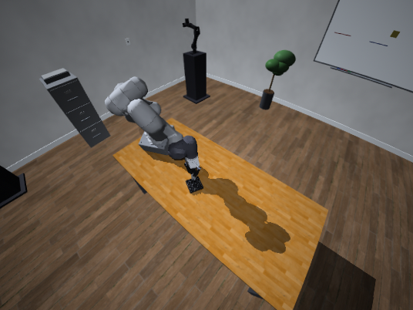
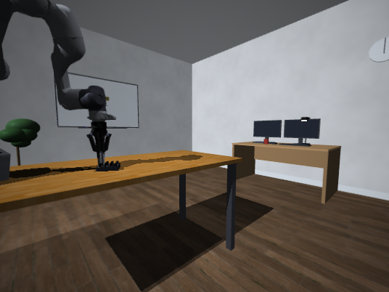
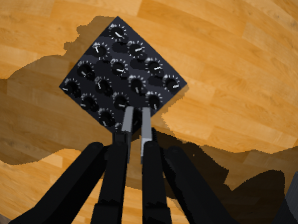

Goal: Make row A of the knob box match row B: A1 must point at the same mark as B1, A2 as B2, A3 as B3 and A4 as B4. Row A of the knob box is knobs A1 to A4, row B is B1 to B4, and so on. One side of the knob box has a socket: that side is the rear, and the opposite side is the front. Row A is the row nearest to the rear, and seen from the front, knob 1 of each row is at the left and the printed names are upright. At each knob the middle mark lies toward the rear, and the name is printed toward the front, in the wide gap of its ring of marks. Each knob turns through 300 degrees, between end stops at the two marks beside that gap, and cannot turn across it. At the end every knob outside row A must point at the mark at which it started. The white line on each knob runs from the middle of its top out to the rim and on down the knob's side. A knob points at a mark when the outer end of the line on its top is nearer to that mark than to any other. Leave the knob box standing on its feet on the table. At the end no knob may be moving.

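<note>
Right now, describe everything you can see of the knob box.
The knob box is a flat, square, black block, plastic-looking, standing on the wooden table with a corner turned toward the wrist camera. Its top carries sixteen small round black knobs in a four-by-four grid, each with a white line and a ring of pale marks; the printed names are too small to read. The claw stands upright over its near corner, fingers nearly together around a knob there.

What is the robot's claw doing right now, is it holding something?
Gripper: jaws closed on one knob at the edge of the knob box.
</note>
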You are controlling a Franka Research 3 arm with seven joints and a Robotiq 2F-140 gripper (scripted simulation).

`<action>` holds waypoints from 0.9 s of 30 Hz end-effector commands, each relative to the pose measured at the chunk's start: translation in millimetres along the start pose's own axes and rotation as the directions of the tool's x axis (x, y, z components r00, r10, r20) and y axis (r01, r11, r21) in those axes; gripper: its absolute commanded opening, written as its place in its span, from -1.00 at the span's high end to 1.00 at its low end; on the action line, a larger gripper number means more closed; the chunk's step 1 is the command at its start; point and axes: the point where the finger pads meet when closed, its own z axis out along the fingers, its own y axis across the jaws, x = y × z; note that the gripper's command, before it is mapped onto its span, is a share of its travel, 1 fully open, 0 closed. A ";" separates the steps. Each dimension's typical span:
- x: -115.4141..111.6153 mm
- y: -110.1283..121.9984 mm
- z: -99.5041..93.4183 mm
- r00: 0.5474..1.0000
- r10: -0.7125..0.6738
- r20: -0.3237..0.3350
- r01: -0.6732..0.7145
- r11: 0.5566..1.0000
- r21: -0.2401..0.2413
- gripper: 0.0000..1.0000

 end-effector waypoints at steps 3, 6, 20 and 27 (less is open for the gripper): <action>-0.2 -1.2 0.1 0.983 -0.184 0.017 0.184 0.983 -0.007 0.90; -0.2 -1.2 0.1 0.977 -0.213 0.017 0.213 0.977 -0.007 0.90; -0.2 -1.2 0.1 0.909 -0.416 0.018 0.416 0.909 -0.003 0.90; -0.2 -1.2 0.1 0.865 -0.501 0.018 0.501 0.865 -0.001 0.90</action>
